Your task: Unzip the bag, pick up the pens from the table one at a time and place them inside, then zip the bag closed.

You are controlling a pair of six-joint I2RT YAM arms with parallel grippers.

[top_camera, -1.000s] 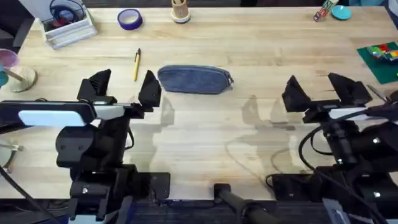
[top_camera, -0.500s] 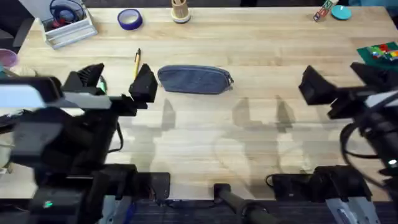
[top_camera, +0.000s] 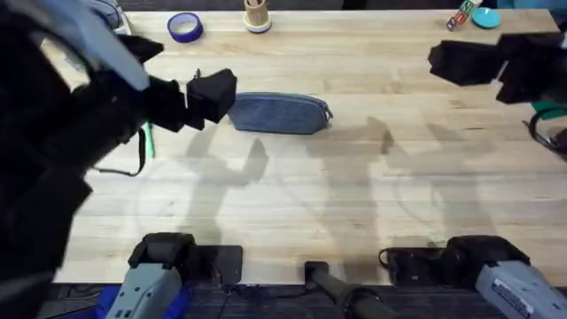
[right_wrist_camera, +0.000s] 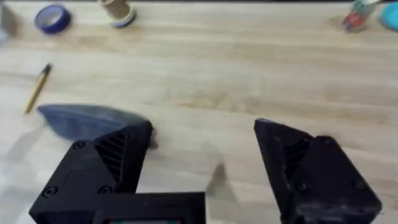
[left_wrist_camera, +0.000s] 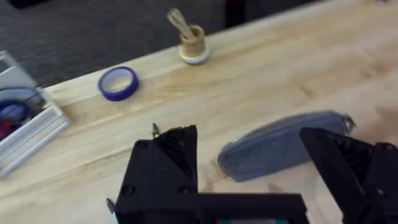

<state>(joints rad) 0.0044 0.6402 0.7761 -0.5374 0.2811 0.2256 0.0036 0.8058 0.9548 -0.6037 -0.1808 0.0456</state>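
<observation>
Left gripper (left_wrist_camera: 249, 168) up off the desk (top_camera: 354, 186), jaws spread wide, nothing between them, nothing touched. In the left wrist view the bag (left_wrist_camera: 280, 146) sits beyond and between the two black fingers (left_wrist_camera: 168, 158), clear of both. From overhead, the left arm looms large and dark over the upper left of the frame, one finger just left of the bag's (top_camera: 279, 113) left end, raised above it.

Right gripper (right_wrist_camera: 202, 168), jaws wide apart too, holding nothing. Overhead it sits at the upper right of the frame, well apart from the bag. Its wrist view has bare desk in the gap between the fingers (right_wrist_camera: 112, 165), and the bag (right_wrist_camera: 87, 119) peeking out beyond the finger at lower left.

Bag lies flat, upper centre of the overhead frame, long axis running left to right, a small metal pull or ring at its right end. Whether the zip is open I cannot tell.

Yellow pen (right_wrist_camera: 37, 88) on the desk just left of the bag, lengthwise pointing away from the bases, leaning slightly; overhead, most of it is hidden behind the left arm. Green pen (top_camera: 148, 142) shows as a sliver at middle left overhead, beside the dark arm, long axis running near to far.
</observation>
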